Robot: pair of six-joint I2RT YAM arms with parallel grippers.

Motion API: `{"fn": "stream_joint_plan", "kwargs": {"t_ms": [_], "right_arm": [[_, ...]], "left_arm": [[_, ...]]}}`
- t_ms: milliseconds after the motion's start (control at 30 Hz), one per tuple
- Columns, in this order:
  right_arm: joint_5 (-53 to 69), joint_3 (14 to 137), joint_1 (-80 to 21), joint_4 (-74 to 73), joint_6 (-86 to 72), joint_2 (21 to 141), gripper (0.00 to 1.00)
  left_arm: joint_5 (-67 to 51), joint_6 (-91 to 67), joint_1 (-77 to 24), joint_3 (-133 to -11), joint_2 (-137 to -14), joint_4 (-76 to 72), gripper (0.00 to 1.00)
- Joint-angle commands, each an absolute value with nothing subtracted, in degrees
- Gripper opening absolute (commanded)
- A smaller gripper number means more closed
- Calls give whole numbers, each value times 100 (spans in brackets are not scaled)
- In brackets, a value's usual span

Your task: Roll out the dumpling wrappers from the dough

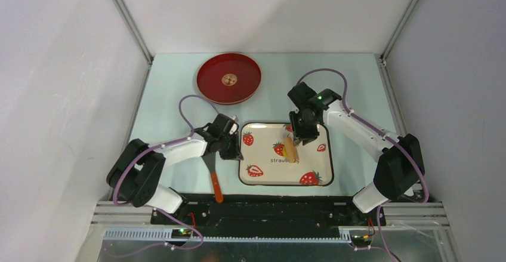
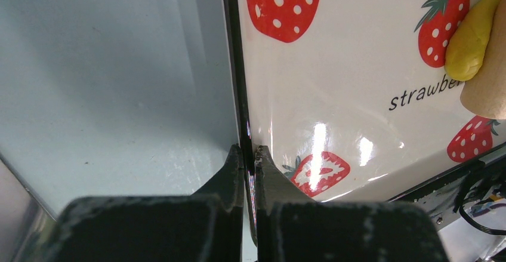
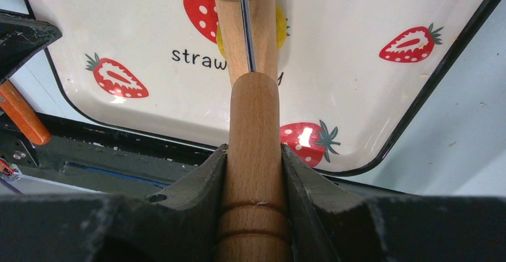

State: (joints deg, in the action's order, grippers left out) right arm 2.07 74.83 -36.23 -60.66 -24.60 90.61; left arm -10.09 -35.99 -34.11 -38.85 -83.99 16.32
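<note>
The yellow dough (image 2: 471,38) lies on the strawberry-print tray (image 1: 316,172), pressed under the wooden rolling pin (image 1: 290,150). In the right wrist view, only yellow dough (image 3: 280,26) edges show beside the rolling pin (image 3: 246,29). My right gripper (image 3: 253,154) is shut on the pin's handle, above the tray's far middle (image 1: 300,135). My left gripper (image 2: 249,151) is shut on the tray's black left rim (image 2: 235,65), with one finger on each side. A small round yellowish disc (image 1: 229,80) sits at the centre of the red plate (image 1: 209,89). I cannot tell whether it is a dumpling wrapper.
A scraper with an orange handle (image 1: 215,185) lies on the table just left of the tray, under my left arm. The handle's end (image 3: 24,116) shows in the right wrist view. A black base strip (image 1: 268,211) runs along the near edge. Enclosure walls stand on both sides.
</note>
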Motion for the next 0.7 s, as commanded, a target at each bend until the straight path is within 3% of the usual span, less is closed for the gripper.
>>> {"fn": "stream_joint_plan", "kwargs": {"t_ms": [0,667], "right_arm": [[95,6812,-3777,-5386,-2505,10009,0],[-440,6814,-4027,-5382,-2606,10536,0]], "left_arm": [[-465,-3318,-3437,-3709,-8630,2225,0],[-464,-3313,-3429,-3709,-8631,2228,0]]}}
